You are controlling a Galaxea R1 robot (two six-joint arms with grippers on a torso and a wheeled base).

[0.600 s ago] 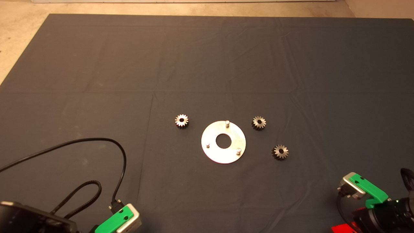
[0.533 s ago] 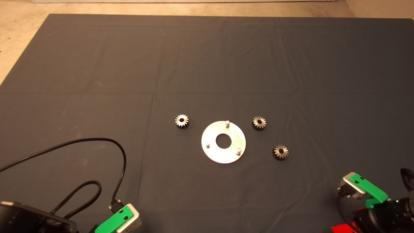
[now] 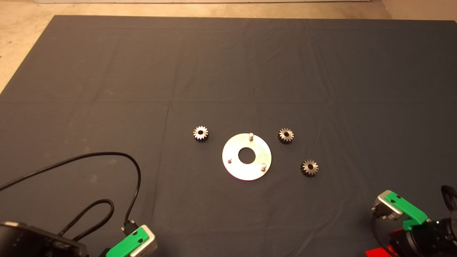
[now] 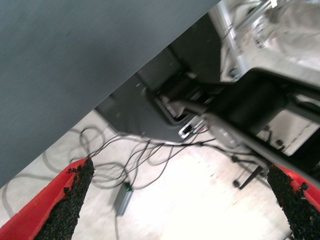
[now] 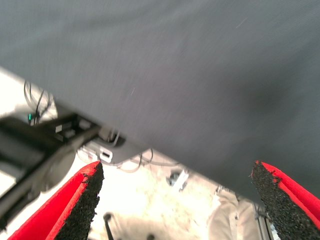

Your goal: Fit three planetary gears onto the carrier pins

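A shiny silver disc [image 3: 234, 167] with a large centre hole lies mid-mat, with three carrier pins standing on it: one at the back [image 3: 251, 135], one at the left [image 3: 229, 160], one at the front right [image 3: 263, 166]. All three pins are bare. Three planetary gears lie flat on the mat: one left of the disc [image 3: 200, 133], one to its right [image 3: 285, 135], one further right and nearer [image 3: 309, 167]. My left gripper [image 4: 182, 200] waits at the lower left, open and empty. My right gripper [image 5: 177, 197] waits at the lower right, open and empty.
A black cable [image 3: 107, 157] loops over the mat at the lower left. The dark mat [image 3: 107, 71] shows folds and ends at pale floor [image 3: 21, 32] at the back and left. Both wrist views show the mat's edge with floor, cables and the robot's base beyond it.
Both arms have barely moved at the picture's lower corners. The gears and disc have not moved.
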